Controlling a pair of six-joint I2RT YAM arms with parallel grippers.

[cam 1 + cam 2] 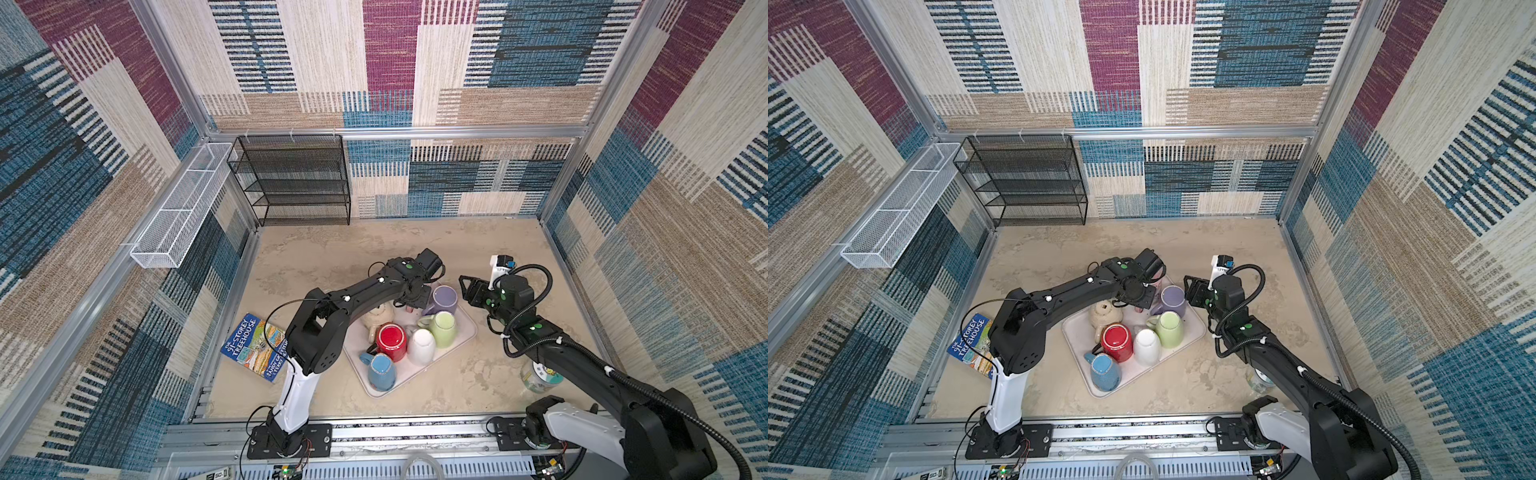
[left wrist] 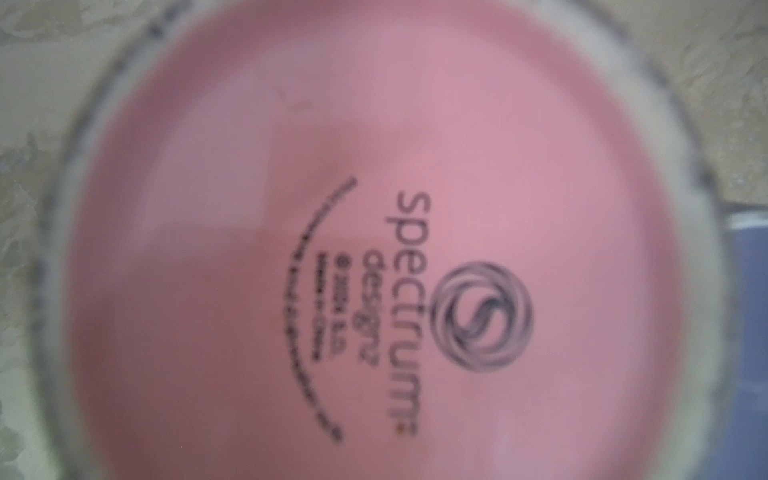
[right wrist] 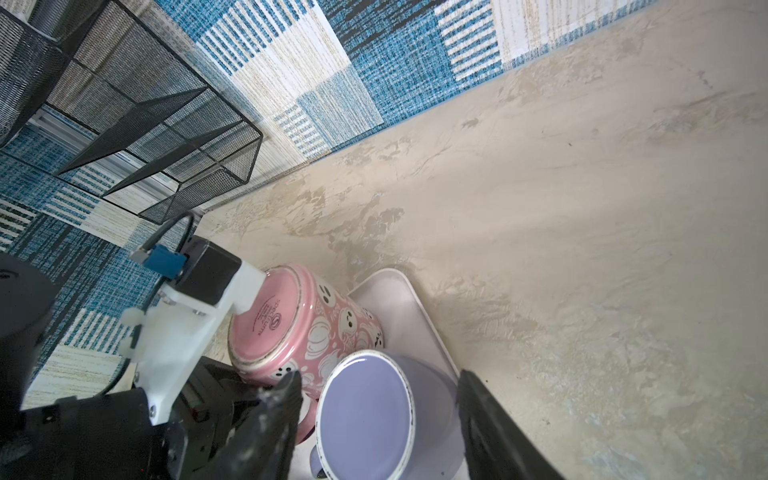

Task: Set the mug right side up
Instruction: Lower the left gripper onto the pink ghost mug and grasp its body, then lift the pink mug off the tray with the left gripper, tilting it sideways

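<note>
**Pink mug [image 3: 307, 328] base-up at the tray [image 3: 399, 303] corner**

It sits just beside the purple mug [image 3: 365, 415]. Left gripper [image 1: 411, 301] is over it — fingers hidden, so I cannot tell their state. Right gripper [image 3: 380, 374] hovers nearby — fingers wide, empty.

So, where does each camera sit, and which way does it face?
Both top views: high in front, looking down on the pale rectangular tray; left arm and right arm show.
Left wrist: against the printed base of the pink patterned ceramic mug; no robot part shows.
Right wrist: low beside the tray, facing the black mesh shelf; right gripper shows.
Shared: both wrist views show that mug.
</note>
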